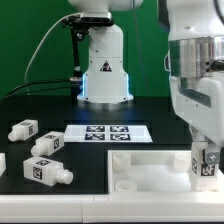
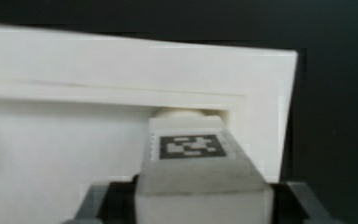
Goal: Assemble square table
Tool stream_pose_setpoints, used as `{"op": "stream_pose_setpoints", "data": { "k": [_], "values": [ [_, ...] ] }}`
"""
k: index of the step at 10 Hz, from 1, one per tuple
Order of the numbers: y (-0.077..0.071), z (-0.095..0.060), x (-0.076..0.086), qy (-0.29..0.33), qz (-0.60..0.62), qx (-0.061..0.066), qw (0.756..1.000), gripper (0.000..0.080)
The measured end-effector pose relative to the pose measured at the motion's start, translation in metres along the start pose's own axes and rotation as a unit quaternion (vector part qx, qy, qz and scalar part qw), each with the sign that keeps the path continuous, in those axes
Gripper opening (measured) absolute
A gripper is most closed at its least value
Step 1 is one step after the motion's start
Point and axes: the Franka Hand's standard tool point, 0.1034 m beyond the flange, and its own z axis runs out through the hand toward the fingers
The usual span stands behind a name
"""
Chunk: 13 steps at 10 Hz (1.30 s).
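At the exterior view's right edge of the black work surface (image 1: 20,105), the arm's gripper (image 1: 205,168) is hanging low over the near right corner of the square slab (image 1: 145,168), its fingers (image 2: 108,205) clamping a short white leg (image 1: 206,160) from both sides. The leg is standing upright, its black-and-white tag facing the wrist camera, and its lower end is meeting the slab just inside the raised rim; whether it is seated there cannot be told. The slab is lying flat near the front edge, round sockets showing. Just beyond it, the marker board (image 1: 108,132) is lying flat in front of the robot base (image 1: 104,75). Well apart on the exterior view's left, three loose legs are lying on their sides: one far (image 1: 24,129), one in the middle (image 1: 48,144), one near (image 1: 45,171).
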Motion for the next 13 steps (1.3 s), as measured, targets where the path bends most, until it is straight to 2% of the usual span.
{"op": "stream_pose_setpoints", "data": {
  "k": [4,5,7,9,10,11,12,13],
  "values": [
    [0.000,0.001,-0.001,0.001,0.097,0.000,0.995,0.0287],
    [-0.001,0.000,0.001,-0.003,0.166,0.004,0.986,0.0287],
    [-0.001,0.000,0.001,0.002,0.224,0.013,0.975,0.0287],
    [0.000,0.001,0.002,0.005,0.201,0.013,0.980,0.0288],
    [0.000,0.000,0.002,0.004,0.200,0.013,0.980,0.0483],
    [-0.005,-0.013,0.004,0.000,0.171,0.022,0.985,0.0592],
    [-0.009,-0.032,0.006,-0.006,0.158,0.029,0.987,0.0592],
    [-0.010,-0.038,0.008,-0.008,0.159,0.023,0.987,0.0640]
  ]
}}
